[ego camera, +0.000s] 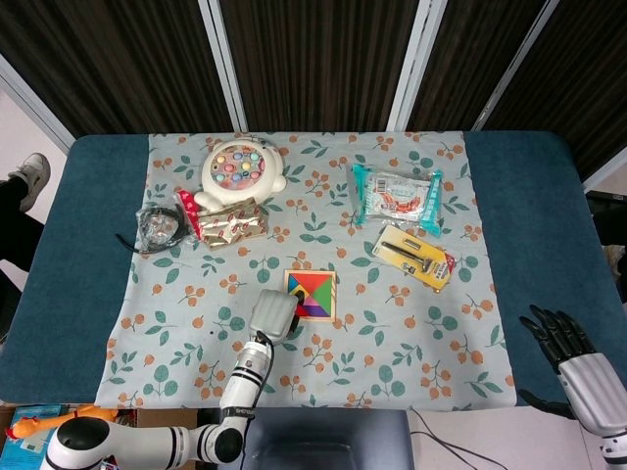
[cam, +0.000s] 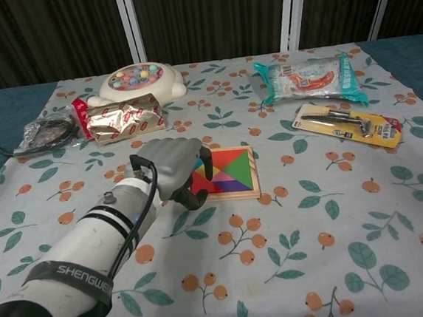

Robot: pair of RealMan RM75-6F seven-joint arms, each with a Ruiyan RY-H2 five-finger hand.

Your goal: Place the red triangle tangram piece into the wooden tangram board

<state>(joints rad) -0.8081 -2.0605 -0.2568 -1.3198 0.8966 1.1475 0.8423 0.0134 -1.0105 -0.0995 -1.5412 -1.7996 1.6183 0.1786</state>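
My left hand (cam: 171, 168) sits curled at the wooden tangram board (cam: 236, 172) left edge, hold unclear; ease fingers off low without nudging the red triangle (cam: 204, 184).

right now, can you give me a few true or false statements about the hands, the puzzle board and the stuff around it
1. The left hand is at the left edge of the wooden puzzle board. True.
2. The right hand is holding the yellow package. False: it is over the blue table edge, fingers spread, holding nothing, and the yellow package lies apart from it on the cloth.
3. The puzzle board holds coloured pieces. True.
4. The round fishing toy sits right of the puzzle board. False: it is left of centre on the cloth, behind the gold packet.
5. The teal snack bag lies beyond the yellow package in the chest view. True.
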